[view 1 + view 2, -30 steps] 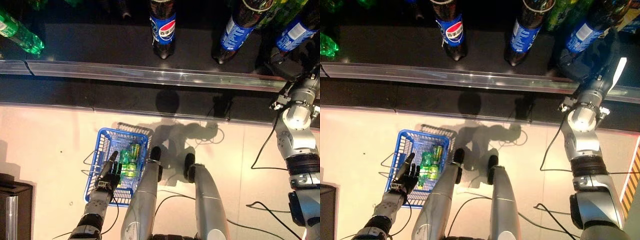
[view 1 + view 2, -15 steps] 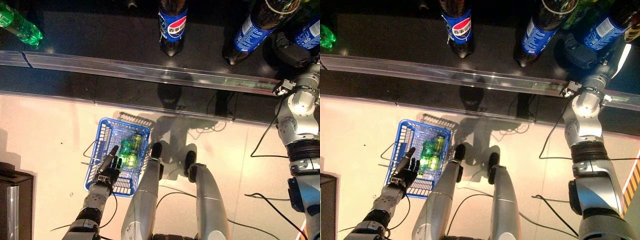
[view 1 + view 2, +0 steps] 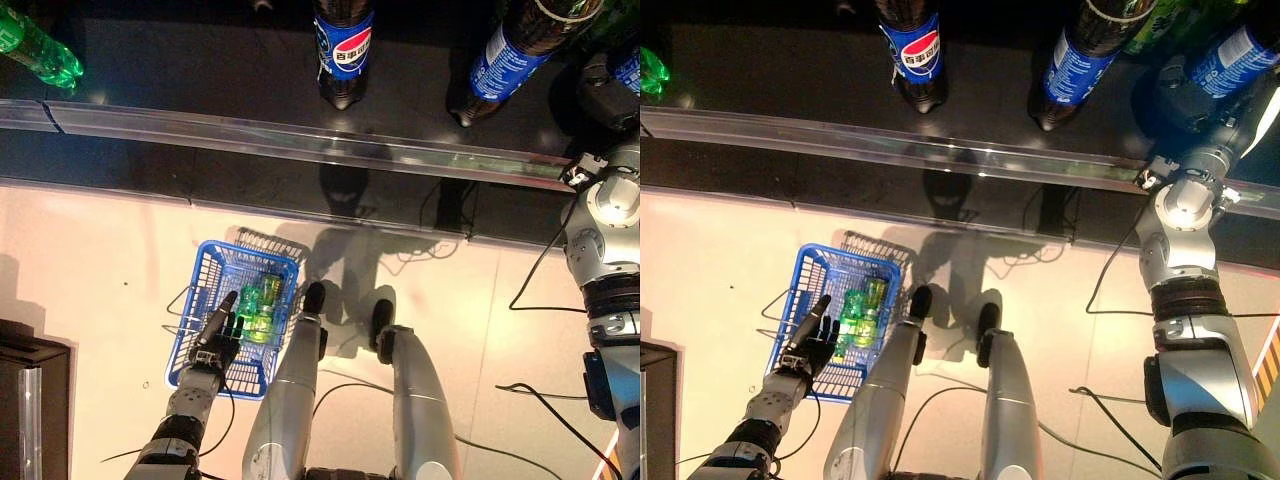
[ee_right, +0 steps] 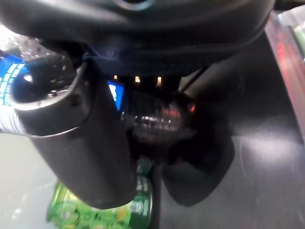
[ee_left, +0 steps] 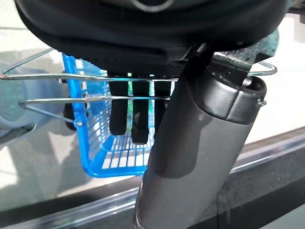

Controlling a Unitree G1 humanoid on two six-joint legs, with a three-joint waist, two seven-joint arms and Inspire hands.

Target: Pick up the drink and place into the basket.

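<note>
My left hand is shut on the thin wire handles of the blue basket, which hangs low at my left with green drinks inside. My right hand reaches onto the dark shelf at the far right, right beside a dark cola bottle with a blue label. In the right wrist view that bottle stands just past the hand's thumb, with a green can close by.
More cola bottles stand on the shelf, and a green bottle stands at its far left. A shiny metal rail runs along the shelf's front edge. A dark box stands at the lower left.
The whole view has shifted a little. My right hand has moved further in over the shelf toward the blue-labelled bottle. The basket hangs as before.
</note>
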